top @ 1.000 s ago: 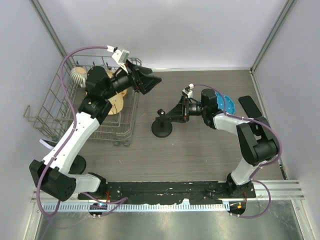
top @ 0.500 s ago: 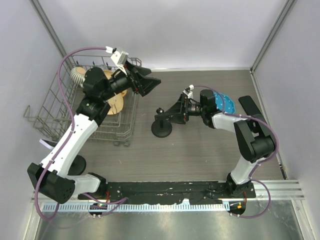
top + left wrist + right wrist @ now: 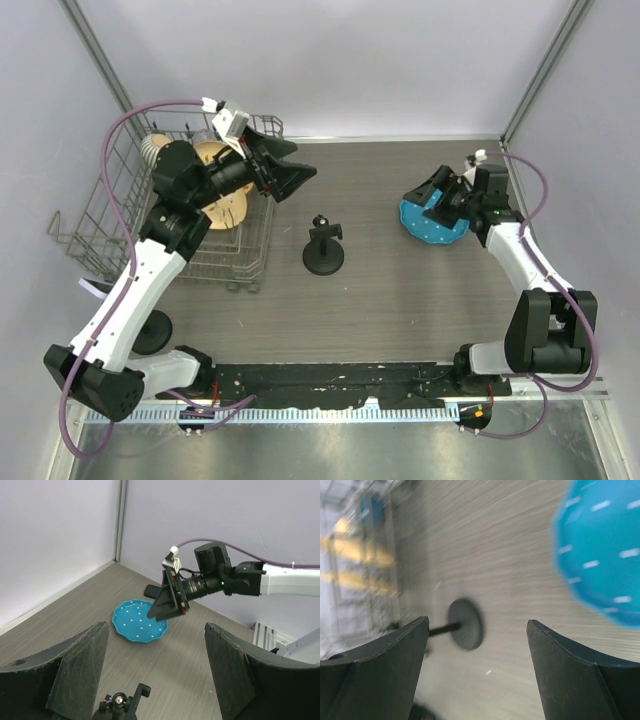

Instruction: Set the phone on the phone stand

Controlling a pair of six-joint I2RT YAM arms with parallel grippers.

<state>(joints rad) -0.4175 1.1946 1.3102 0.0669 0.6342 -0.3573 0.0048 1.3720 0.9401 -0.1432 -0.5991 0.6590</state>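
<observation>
The black phone stand (image 3: 324, 250) stands upright on its round base mid-table. It also shows at the bottom of the left wrist view (image 3: 122, 705) and, blurred, in the right wrist view (image 3: 464, 625). The phone (image 3: 153, 589) is a dark flat slab on the table to the right of the blue plate. In the top view my right arm hides it. My right gripper (image 3: 425, 198) is open and empty, hovering over the blue plate, well right of the stand. My left gripper (image 3: 300, 175) is open and empty, raised beside the dish rack, left of and behind the stand.
A blue dotted plate (image 3: 428, 228) lies at the right, also in the left wrist view (image 3: 131, 625). A wire dish rack (image 3: 110, 190) holding dishes stands at the left. Grey walls close in the back and both sides.
My right gripper has pulled away from the phone stand and swung right, and now hangs over the blue plate. My left gripper has shifted slightly left.
</observation>
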